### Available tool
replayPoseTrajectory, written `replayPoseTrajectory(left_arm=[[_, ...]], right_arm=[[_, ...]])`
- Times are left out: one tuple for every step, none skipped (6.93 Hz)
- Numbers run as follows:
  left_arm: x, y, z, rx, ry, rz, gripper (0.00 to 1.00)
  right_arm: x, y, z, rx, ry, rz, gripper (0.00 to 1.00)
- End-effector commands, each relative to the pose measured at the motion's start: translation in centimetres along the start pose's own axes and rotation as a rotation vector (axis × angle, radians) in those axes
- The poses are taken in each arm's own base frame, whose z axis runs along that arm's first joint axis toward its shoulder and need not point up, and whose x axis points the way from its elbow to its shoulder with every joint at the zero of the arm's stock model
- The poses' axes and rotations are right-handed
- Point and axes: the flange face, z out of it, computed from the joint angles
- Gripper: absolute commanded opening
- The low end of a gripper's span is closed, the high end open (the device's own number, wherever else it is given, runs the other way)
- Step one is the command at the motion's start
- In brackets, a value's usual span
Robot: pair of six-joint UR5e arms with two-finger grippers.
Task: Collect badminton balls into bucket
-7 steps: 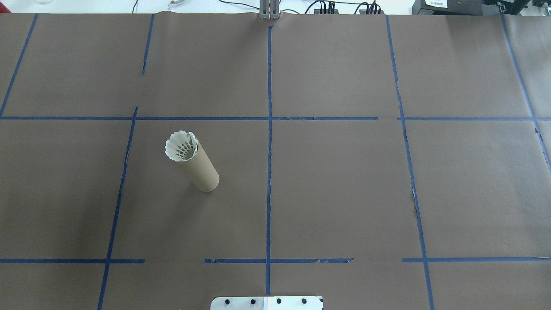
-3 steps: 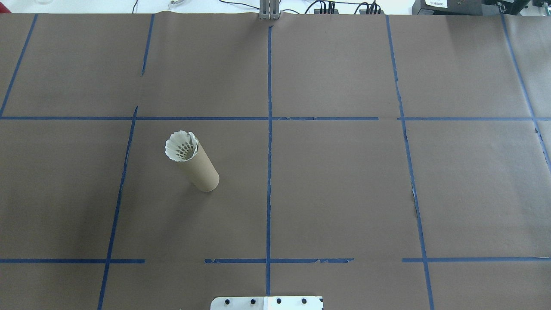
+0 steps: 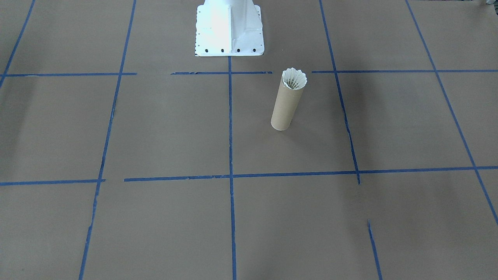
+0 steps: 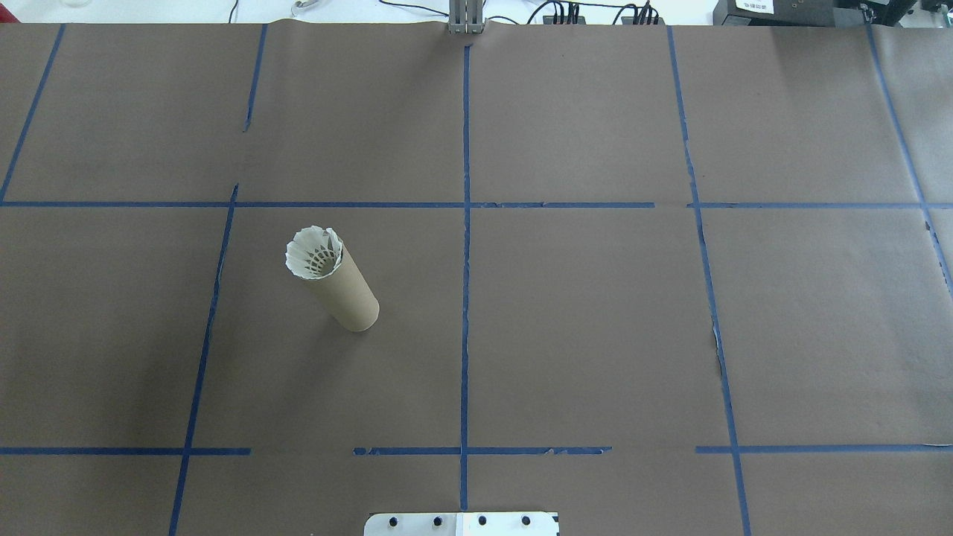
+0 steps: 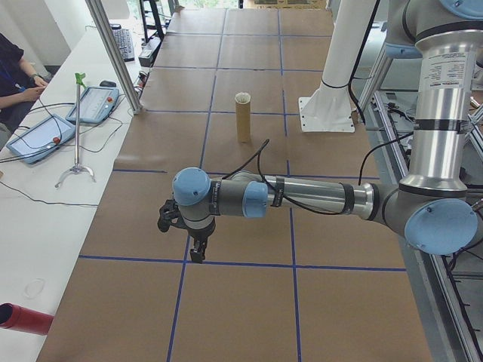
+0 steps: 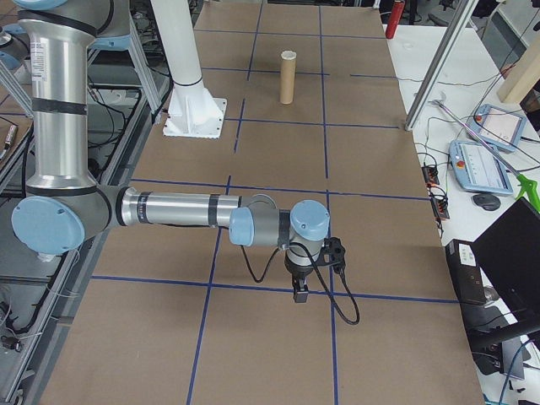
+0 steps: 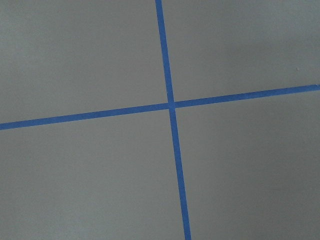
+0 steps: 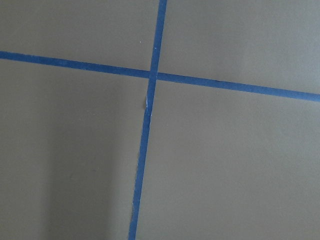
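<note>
The bucket (image 4: 348, 295) is a tan cardboard tube standing upright on the brown table cover, left of centre in the overhead view. The white feather badminton ball (image 4: 314, 253) sits in its mouth, skirt up and flared above the rim. Both also show in the front-facing view, bucket (image 3: 284, 107) and badminton ball (image 3: 294, 79). My left gripper (image 5: 198, 253) hangs over a tape crossing far from the bucket (image 5: 242, 121), seen only from the side, so I cannot tell its state. My right gripper (image 6: 299, 294) hovers likewise at the opposite end, state unclear.
The white pedestal base (image 3: 229, 27) stands near the bucket. Blue tape lines grid the brown cover (image 4: 595, 335). A side bench holds teach pendants (image 5: 94, 103), a grabber tool (image 5: 76, 151) and a red cylinder (image 5: 23, 317). A person's arm (image 5: 19, 83) rests there.
</note>
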Motion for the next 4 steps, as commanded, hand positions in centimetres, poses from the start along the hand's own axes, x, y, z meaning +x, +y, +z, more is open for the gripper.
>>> replayPoseTrajectory(left_arm=[[0.06, 0.0, -0.01, 0.0, 0.0, 0.001, 1.0], [0.06, 0.0, -0.11, 0.002, 0.0, 0.001, 1.0], [0.06, 0.0, -0.11, 0.002, 0.0, 0.001, 1.0], [0.26, -0.12, -0.21, 0.004, 0.0, 0.005, 1.0]], right_arm=[[0.0, 0.0, 0.0, 0.0, 0.0, 0.0, 1.0], [0.0, 0.0, 0.0, 0.0, 0.0, 0.0, 1.0], [0.0, 0.0, 0.0, 0.0, 0.0, 0.0, 1.0], [0.0, 0.0, 0.0, 0.0, 0.0, 0.0, 1.0]])
